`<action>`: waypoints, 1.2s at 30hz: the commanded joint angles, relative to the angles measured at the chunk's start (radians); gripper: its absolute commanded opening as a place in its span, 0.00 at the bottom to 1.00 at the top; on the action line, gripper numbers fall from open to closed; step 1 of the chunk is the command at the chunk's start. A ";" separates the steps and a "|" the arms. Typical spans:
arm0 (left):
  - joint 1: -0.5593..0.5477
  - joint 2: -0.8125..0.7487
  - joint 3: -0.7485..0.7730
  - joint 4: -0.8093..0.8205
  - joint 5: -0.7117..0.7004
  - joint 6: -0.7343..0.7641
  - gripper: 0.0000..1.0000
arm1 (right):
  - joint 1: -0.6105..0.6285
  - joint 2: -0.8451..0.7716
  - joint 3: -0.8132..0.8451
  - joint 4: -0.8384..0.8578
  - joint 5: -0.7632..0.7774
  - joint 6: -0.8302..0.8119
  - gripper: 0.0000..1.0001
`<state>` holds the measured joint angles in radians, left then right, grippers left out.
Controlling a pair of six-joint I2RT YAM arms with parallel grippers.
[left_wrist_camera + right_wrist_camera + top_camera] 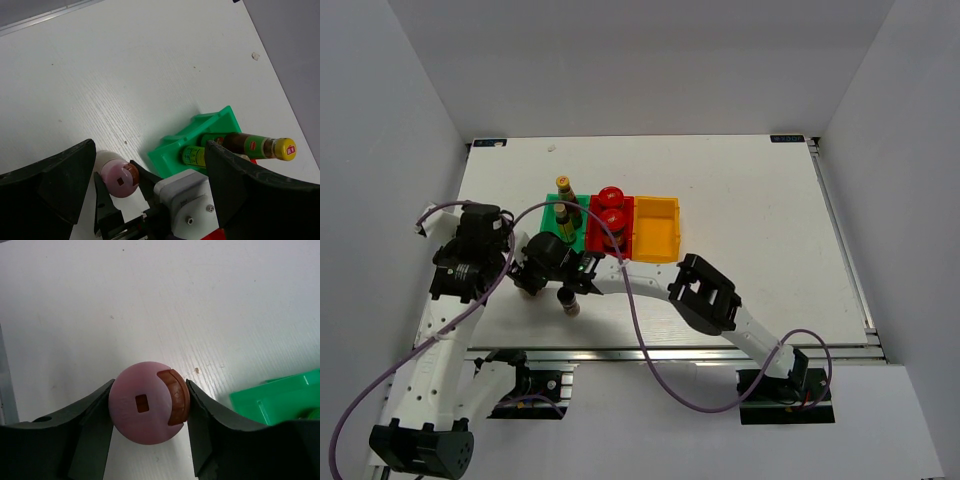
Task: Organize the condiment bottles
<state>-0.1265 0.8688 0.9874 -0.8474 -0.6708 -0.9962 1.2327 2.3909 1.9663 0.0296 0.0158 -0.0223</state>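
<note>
A pink shaker [142, 412] with a brown flip lid stands on the white table, left of the green bin [280, 395]. My right gripper [148, 427] is shut on it, one finger pressed to each side. The left wrist view shows the same shaker [116, 176] between those fingers. My left gripper [150, 145] hangs open just above them, holding nothing. In the green bin [553, 212] are a tall dark yellow-capped bottle [260, 146] and a small yellow one [192, 155]. Two red-lidded jars [611, 195] sit in the red bin. A small dark shaker [568, 300] stands near the front edge.
The orange bin [657, 228] sits right of the red one and holds nothing. Both arms crowd the table's front left, the right arm [705, 292] reaching across to the left. A purple cable [650, 350] loops over the front edge.
</note>
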 commanded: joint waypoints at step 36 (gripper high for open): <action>0.001 0.032 -0.128 0.352 0.668 0.254 0.98 | -0.568 -0.859 -0.925 0.288 0.213 0.254 0.20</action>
<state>-0.1265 0.9165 0.8654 -0.5171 -0.0666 -0.7601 0.6815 1.4883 1.0054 0.2932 0.2302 0.2081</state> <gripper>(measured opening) 0.983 0.579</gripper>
